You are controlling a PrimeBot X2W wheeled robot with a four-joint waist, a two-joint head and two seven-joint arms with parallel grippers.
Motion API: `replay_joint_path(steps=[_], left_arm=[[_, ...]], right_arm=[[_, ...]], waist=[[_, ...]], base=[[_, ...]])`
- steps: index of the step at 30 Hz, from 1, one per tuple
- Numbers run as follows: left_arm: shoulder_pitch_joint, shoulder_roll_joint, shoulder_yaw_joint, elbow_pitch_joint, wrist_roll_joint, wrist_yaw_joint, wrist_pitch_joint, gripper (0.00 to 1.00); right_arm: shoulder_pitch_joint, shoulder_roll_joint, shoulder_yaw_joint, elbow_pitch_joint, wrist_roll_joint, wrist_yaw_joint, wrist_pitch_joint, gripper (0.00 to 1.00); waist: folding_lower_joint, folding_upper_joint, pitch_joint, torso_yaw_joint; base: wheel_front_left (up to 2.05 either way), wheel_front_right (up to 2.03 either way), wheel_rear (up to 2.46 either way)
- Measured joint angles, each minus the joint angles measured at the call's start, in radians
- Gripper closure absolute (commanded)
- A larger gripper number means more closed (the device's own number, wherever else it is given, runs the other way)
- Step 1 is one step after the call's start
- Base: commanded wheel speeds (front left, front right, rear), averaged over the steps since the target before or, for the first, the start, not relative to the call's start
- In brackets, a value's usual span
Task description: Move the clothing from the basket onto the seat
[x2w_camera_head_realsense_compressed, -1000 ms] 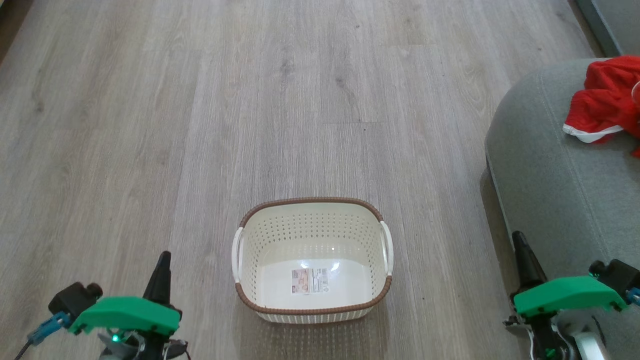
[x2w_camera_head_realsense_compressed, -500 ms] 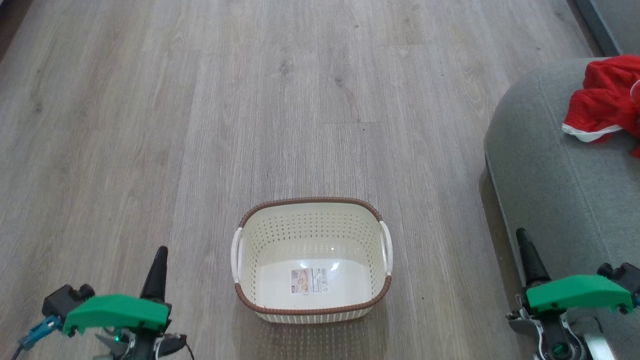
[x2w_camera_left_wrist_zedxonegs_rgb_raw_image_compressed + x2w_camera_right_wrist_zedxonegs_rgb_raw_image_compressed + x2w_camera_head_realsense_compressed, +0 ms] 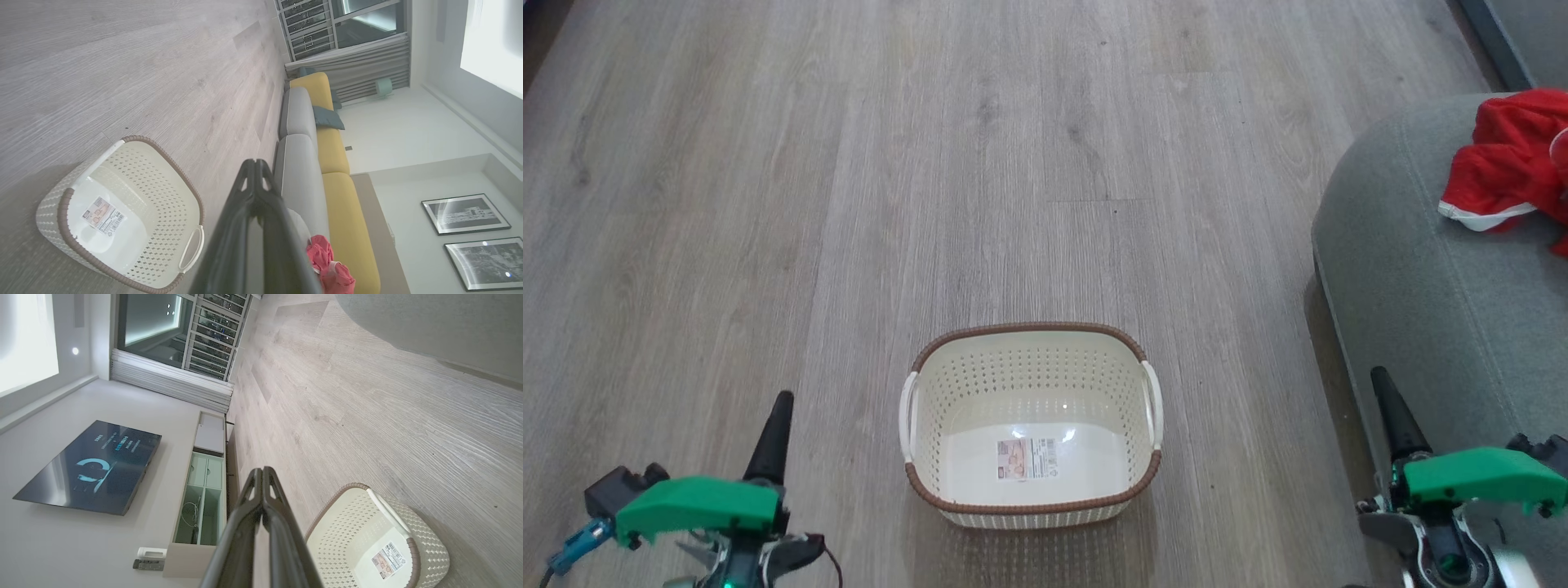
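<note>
The cream basket [image 3: 1147, 482] with a brown braided rim stands on the wood floor, holding only a sticker on its bottom. The red clothing [image 3: 1507, 167] lies crumpled on the grey-green seat [image 3: 1429, 286] at the right edge. My left gripper [image 3: 778, 404] is shut and holds nothing, low at the left of the basket. My right gripper [image 3: 1382, 380] is shut and holds nothing, low at the right, over the seat's near corner. The left wrist view shows the basket [image 3: 171, 175], the clothing [image 3: 333, 267] and the shut gripper [image 3: 255, 165]. The right wrist view shows the basket [image 3: 339, 535] beside the shut gripper [image 3: 261, 473].
Bare wood floor [image 3: 890, 163] stretches ahead and to the left of the basket. A long sofa with yellow backs [image 3: 337, 151] runs along the wall in the left wrist view. A TV [image 3: 90, 467] and a low cabinet [image 3: 202, 498] line the opposite wall.
Both grippers have drifted slightly outward in the head view, fingertips a little higher. The basket and the clothing have not moved.
</note>
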Motion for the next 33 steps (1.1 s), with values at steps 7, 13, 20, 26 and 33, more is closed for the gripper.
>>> replay_joint_path(steps=[7,13,20,26,33], left_arm=[[0.0,-0.001,0.009,-0.012,-0.077,-0.007,0.02,1.0],[0.0,-0.001,0.016,-0.019,-0.142,-0.009,0.038,1.0],[0.0,-0.002,0.02,-0.029,-0.21,-0.017,0.055,1.0],[0.0,-0.003,0.025,-0.04,-0.278,-0.017,0.072,1.0],[0.0,-0.003,0.03,-0.044,-0.303,-0.018,0.074,1.0]], right_arm=[[-0.001,0.0,-0.008,-0.01,0.085,0.0,0.022,1.0],[-0.002,0.001,-0.016,-0.018,0.157,0.0,0.039,1.0],[-0.002,0.001,-0.02,-0.027,0.23,0.0,0.054,1.0],[-0.002,0.001,-0.025,-0.036,0.302,0.0,0.071,1.0],[-0.002,0.001,-0.028,-0.04,0.331,0.0,0.079,1.0]], waist=[[0.0,0.0,0.0,-0.001],[0.0,0.0,0.0,-0.003],[0.0,0.0,0.0,-0.004],[0.0,0.0,0.0,-0.005],[0.0,0.0,0.0,-0.005]], base=[[0.0,0.0,0.0],[0.0,0.0,0.0],[0.0,0.0,0.0],[0.0,0.0,0.0],[0.0,0.0,0.0]])
